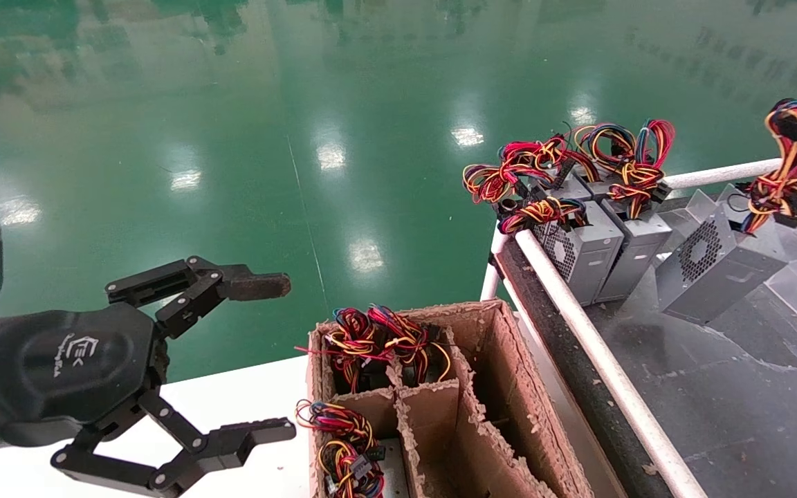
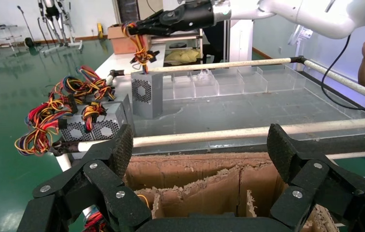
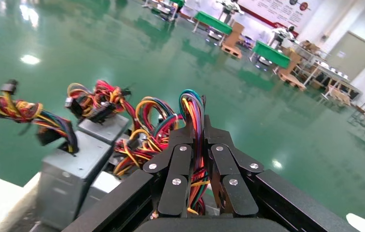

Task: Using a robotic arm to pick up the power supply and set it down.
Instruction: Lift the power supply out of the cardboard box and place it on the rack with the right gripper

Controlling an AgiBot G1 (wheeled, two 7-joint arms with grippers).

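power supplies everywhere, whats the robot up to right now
The right gripper has its fingers shut on the wire bundle of one power supply, which hangs tilted over the grey conveyor surface. The left gripper hovers open beside the cardboard box.

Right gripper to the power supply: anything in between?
Nothing visible. The right gripper is shut on the wire bundle of the power supply, which hangs tilted over the conveyor, apart from the other boxes.
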